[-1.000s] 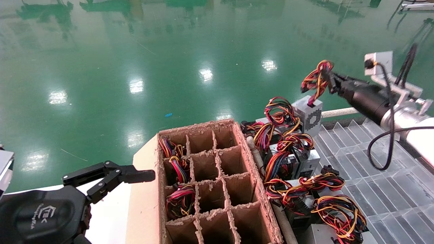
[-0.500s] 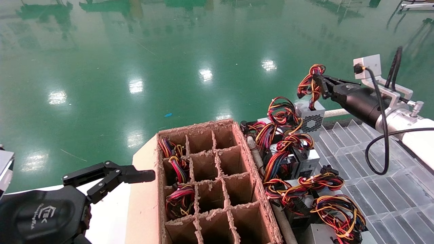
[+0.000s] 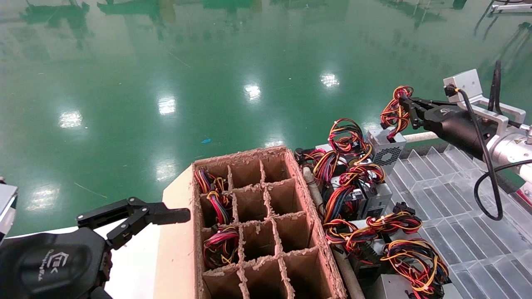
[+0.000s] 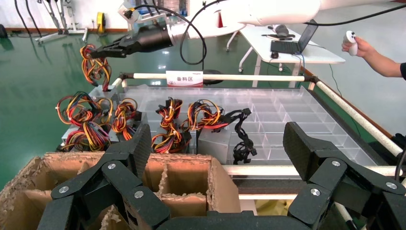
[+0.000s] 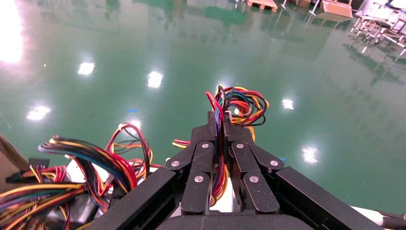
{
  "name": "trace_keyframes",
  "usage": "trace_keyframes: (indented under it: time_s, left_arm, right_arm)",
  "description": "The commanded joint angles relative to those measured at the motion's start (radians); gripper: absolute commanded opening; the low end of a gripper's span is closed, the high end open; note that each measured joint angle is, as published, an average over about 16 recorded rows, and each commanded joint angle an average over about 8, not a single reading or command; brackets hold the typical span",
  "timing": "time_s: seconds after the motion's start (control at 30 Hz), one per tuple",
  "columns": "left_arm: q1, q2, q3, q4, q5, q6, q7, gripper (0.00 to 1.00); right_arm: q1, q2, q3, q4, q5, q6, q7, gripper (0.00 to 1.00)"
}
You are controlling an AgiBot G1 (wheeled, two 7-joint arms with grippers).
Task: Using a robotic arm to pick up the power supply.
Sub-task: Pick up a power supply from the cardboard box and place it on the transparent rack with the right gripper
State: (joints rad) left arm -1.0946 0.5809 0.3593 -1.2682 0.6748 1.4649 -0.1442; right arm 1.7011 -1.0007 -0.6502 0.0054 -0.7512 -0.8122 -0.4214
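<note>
The right tool (image 3: pixel 411 109) has its slim black fingers (image 5: pixel 210 143) pinched narrow on the looped bundle of red, yellow, orange and black wires (image 3: pixel 395 111) that belongs to the power supply (image 3: pixel 386 146). From the right wrist view the two fingers press flat against each other with the wires squeezed between them and the loop curling out past the tips. Below the loop, the small silver-grey box with its honeycomb grille is tilted at the far end of the row, its wire tail running up into the grip; whether the box is clear of its neighbours or touching them I cannot tell. Behind the tool come the silver wrist, the small grey camera block (image 3: pixel 462 82), a drooping black cable (image 3: pixel 486 166), and then the white robotic arm (image 3: pixel 524 172) reaching in from the right.

Just beside the held unit lie more power supplies (image 3: pixel 365 195) in a heap of tangled coloured wires, on a clear plastic divided tray (image 3: pixel 457 207). Left of that heap stands a cardboard box with dividers (image 3: pixel 257 224); a few cells on its left side hold wire bundles. The left tool (image 3: pixel 137 218) hangs near the box's left edge, well apart from the work, its broad black fingers (image 4: pixel 306 143) spread wide and holding nothing. A glossy green floor (image 3: pixel 166 62) lies beyond.
</note>
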Motion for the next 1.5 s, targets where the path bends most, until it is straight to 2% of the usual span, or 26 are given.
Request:
trace_keyframes:
  time_s: [0.03, 0.4, 0.63, 0.8, 1.03, 1.5]
  left_arm:
    - [0.000, 0.000, 0.000, 0.000, 0.000, 0.000, 0.000, 1.00]
    - [0.000, 0.000, 0.000, 0.000, 0.000, 0.000, 0.000, 1.00]
    - [0.000, 0.000, 0.000, 0.000, 0.000, 0.000, 0.000, 1.00]
    - [0.000, 0.000, 0.000, 0.000, 0.000, 0.000, 0.000, 1.00]
    - [0.000, 0.000, 0.000, 0.000, 0.000, 0.000, 0.000, 1.00]
    - [0.000, 0.000, 0.001, 0.000, 0.000, 0.000, 0.000, 1.00]
  right_arm:
    - [0.003, 0.004, -0.005, 0.001, -0.008, -0.002, -0.005, 0.00]
    - [0.015, 0.069, -0.041, -0.007, -0.059, -0.032, -0.030, 0.00]
    - [0.016, 0.139, -0.055, -0.015, -0.080, -0.072, -0.024, 0.00]
    - [0.009, 0.154, -0.059, -0.014, -0.084, -0.092, -0.012, 0.00]
    - [0.006, 0.135, -0.061, -0.013, -0.088, -0.074, -0.003, 0.00]
    - [0.007, 0.156, -0.063, -0.011, -0.091, -0.028, 0.000, 0.00]
